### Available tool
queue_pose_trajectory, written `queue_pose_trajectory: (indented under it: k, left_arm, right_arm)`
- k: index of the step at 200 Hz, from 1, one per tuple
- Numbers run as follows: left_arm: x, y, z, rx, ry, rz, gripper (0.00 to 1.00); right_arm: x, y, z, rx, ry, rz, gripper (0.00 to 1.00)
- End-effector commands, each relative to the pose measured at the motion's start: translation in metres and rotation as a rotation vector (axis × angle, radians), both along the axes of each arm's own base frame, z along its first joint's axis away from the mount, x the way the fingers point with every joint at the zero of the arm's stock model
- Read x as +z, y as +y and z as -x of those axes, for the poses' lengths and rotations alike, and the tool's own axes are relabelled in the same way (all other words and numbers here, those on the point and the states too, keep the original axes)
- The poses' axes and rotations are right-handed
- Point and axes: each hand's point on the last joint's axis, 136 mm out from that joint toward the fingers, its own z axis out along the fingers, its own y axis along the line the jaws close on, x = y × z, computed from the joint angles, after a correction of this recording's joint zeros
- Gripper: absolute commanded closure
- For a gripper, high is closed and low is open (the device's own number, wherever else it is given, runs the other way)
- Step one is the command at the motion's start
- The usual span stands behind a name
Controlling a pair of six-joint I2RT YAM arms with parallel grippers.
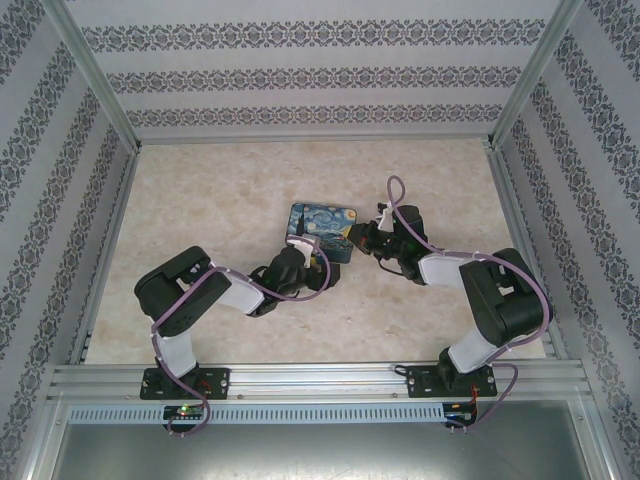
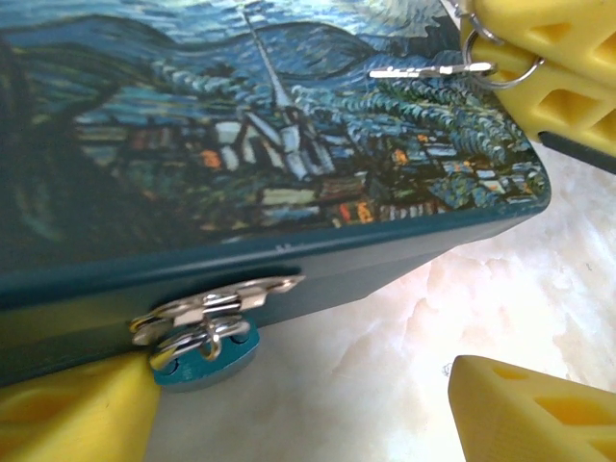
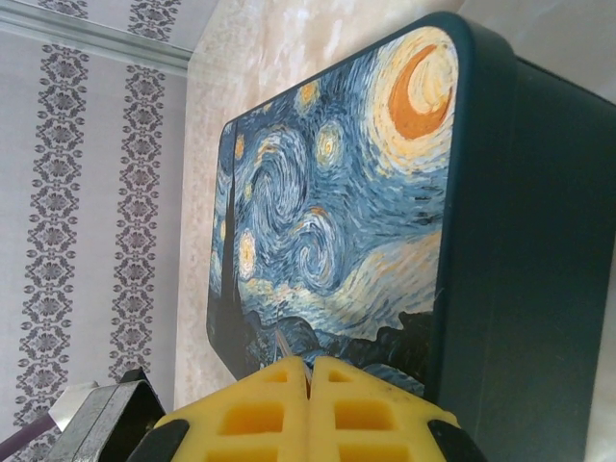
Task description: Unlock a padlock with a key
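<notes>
The Starry Night box (image 1: 322, 228) lies mid-table, lid up. On its teal side a silvery hasp (image 2: 217, 306) carries the tiny teal padlock (image 2: 207, 354). My left gripper (image 2: 303, 414) is open at that side, one yellow finger (image 2: 67, 414) right beside the padlock and the other (image 2: 539, 409) well apart on the marble; it sits at the box's near edge (image 1: 303, 262). My right gripper (image 3: 310, 371) is shut on the key (image 2: 433, 69), whose silvery shaft (image 3: 286, 344) pokes out over the lid (image 3: 337, 221). The right gripper (image 1: 352, 238) hovers at the box's right edge.
The marble-look tabletop (image 1: 220, 190) is walled by patterned panels on three sides, with an aluminium rail (image 1: 320, 378) along the near edge. Both arms (image 1: 200, 290) crowd the centre around the box.
</notes>
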Motion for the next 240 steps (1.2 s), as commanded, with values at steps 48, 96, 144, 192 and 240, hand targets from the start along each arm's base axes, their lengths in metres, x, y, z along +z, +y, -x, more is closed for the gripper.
queue_pose_trajectory:
  k: [48,96,144,192,240]
  left_arm:
    - [0.015,-0.015,0.002,-0.014,0.082,0.163,0.19]
    - [0.003,-0.008,-0.003,0.053,0.151,0.321,0.18]
    - [0.013,-0.009,-0.001,0.059,0.163,0.422,0.19]
    - [0.03,-0.004,0.001,0.076,0.148,0.481,0.19]
    - [0.029,0.003,0.001,0.101,0.142,0.462,0.19]
  right_arm:
    - [-0.005,0.005,-0.004,0.002,0.003,0.008,1.0]
    - [-0.007,0.004,-0.003,0.002,0.007,0.01,1.0]
    - [-0.007,0.005,-0.003,0.002,0.008,0.01,1.0]
    - [-0.009,0.005,-0.004,0.0,0.012,0.011,1.0]
    - [-0.012,0.006,-0.005,-0.001,0.017,0.012,1.0]
